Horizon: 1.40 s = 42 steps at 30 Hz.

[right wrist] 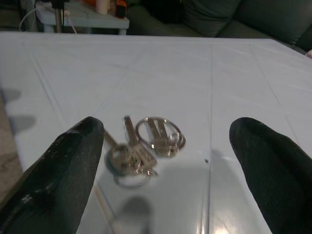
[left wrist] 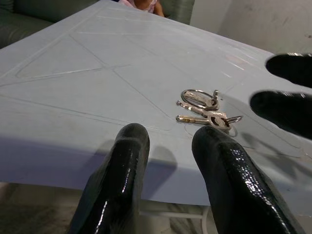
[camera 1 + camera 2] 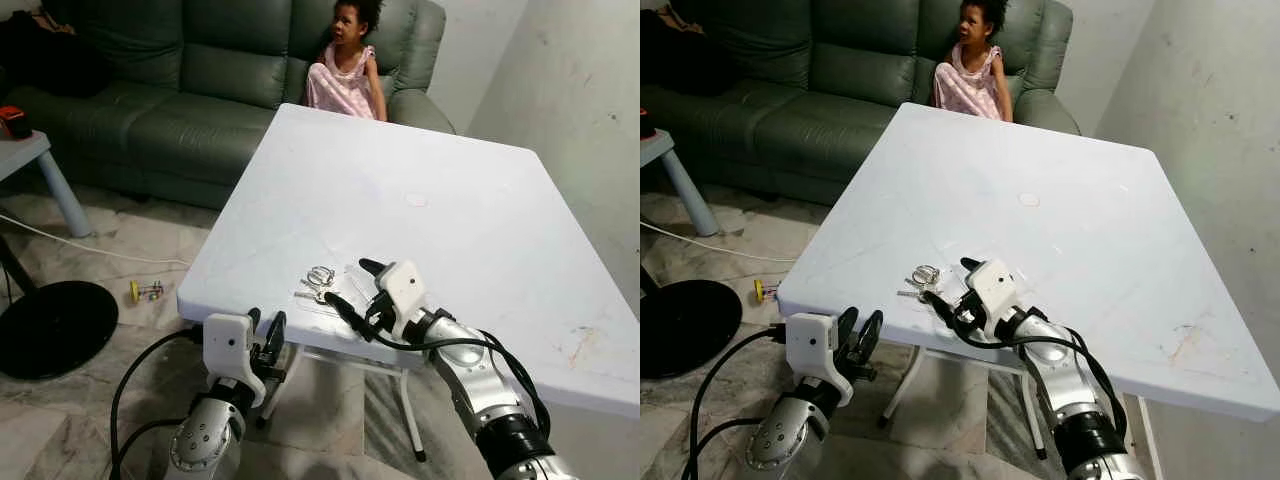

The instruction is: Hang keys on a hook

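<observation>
White plastic table (image 3: 450, 230) carried the keys (image 3: 318, 283) near its near left edge, a small bunch on metal rings lying flat. Your right gripper (image 3: 352, 288) sat over the tabletop just right of the keys, its fingers spread wide to either side of them and touching nothing that I could see. Your left gripper (image 3: 266, 335) hung just above the table's near edge, fingers a narrow gap apart and empty, pointing at the keys. A person in a pink dress (image 3: 345, 70) sat on the green sofa (image 3: 170, 90) beyond the far side.
</observation>
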Motion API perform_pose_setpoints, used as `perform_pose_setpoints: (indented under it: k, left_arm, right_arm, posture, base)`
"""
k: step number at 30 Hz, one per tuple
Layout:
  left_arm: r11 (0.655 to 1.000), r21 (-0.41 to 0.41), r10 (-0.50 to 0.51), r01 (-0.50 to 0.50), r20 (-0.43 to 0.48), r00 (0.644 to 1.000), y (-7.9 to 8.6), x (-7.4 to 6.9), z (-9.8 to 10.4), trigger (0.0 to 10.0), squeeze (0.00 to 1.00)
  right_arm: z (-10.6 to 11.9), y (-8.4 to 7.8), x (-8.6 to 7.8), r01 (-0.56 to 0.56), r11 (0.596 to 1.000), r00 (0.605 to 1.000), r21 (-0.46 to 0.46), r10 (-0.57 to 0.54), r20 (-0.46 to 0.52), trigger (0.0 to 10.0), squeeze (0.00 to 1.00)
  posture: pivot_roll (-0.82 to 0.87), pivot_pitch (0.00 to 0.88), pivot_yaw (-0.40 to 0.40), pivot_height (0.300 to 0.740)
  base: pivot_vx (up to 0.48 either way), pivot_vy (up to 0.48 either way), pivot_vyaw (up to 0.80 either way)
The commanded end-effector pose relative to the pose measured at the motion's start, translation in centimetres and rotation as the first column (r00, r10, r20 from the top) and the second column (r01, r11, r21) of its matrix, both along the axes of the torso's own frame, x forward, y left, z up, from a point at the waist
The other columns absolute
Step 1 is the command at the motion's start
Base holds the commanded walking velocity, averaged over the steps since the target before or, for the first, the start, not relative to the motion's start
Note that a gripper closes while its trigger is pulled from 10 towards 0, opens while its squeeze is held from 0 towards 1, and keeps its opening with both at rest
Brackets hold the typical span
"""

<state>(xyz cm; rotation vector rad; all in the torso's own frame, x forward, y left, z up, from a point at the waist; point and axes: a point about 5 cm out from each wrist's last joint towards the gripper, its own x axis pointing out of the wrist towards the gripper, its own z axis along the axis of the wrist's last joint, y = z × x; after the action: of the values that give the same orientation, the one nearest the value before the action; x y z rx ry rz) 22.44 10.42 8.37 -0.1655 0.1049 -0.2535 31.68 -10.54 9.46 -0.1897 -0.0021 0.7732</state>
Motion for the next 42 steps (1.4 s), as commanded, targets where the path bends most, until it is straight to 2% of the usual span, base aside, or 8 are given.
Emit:
perform_pose_setpoints:
  k: [1,27,28,29,30,31,32,42]
  left_arm:
    - [1.000,-0.008,-0.007,0.008,0.005,1.000,-0.5,0.0,0.4,10.0,0.00]
    - [1.000,-0.008,0.006,-0.006,0.000,1.000,-0.4,-0.2,0.5,10.0,0.00]
    - [1.000,-0.009,0.007,-0.007,-0.001,1.000,-0.4,-0.2,0.5,10.0,0.00]
    - [1.000,-0.009,0.007,-0.007,-0.001,1.000,-0.4,-0.2,0.5,10.0,0.00]
    - [1.000,-0.009,0.007,-0.007,-0.001,1.000,-0.4,-0.2,0.5,10.0,0.00]
    - [1.000,-0.009,0.007,-0.007,-0.001,1.000,-0.4,-0.3,0.5,10.0,0.00]
    - [1.000,-0.009,0.008,-0.008,-0.002,1.000,-0.4,-0.2,0.5,10.0,0.00]
    - [1.000,-0.010,0.009,-0.009,-0.005,1.000,-0.4,-0.2,0.5,10.0,0.00]
  right_arm:
    - [0.2,0.1,0.5,0.004,1.000,1.000,0.003,-0.004,-0.010,10.0,0.00]
    - [-1.8,2.8,0.0,-0.033,0.999,0.984,-0.020,0.029,-0.177,9.4,0.00]
    - [-1.8,2.9,0.0,-0.029,0.999,0.984,-0.024,0.024,-0.175,7.5,0.00]
    - [-1.8,3.0,0.0,-0.021,1.000,0.983,-0.023,0.017,-0.181,4.1,0.00]
    - [-1.8,3.0,0.0,-0.021,1.000,0.983,-0.023,0.017,-0.181,4.1,0.00]
    - [-1.8,3.0,0.0,-0.018,1.000,0.984,-0.023,0.013,-0.178,1.2,0.00]
    - [-1.8,3.0,0.1,-0.006,1.000,0.983,-0.027,0.001,-0.182,0.0,0.00]
    - [-1.6,2.5,0.5,0.017,0.999,0.982,-0.030,-0.022,-0.185,0.0,0.00]
  posture:
    - [0.16,0.015,-0.138,0.740]
    - [0.16,0.039,-0.143,0.740]
    - [0.16,0.041,-0.143,0.740]
    - [0.17,0.041,-0.143,0.740]
    - [0.17,0.041,-0.143,0.740]
    - [0.17,0.042,-0.144,0.740]
    - [0.17,0.043,-0.144,0.740]
    - [0.17,0.044,-0.146,0.740]
  base:
    - [0.000,0.000,0.00]
    - [0.000,0.000,0.00]
    - [0.000,0.000,0.00]
    - [0.000,0.000,0.00]
    - [0.000,0.000,0.00]
    - [0.000,0.000,0.00]
    - [0.000,0.000,0.00]
    - [0.000,0.000,0.00]
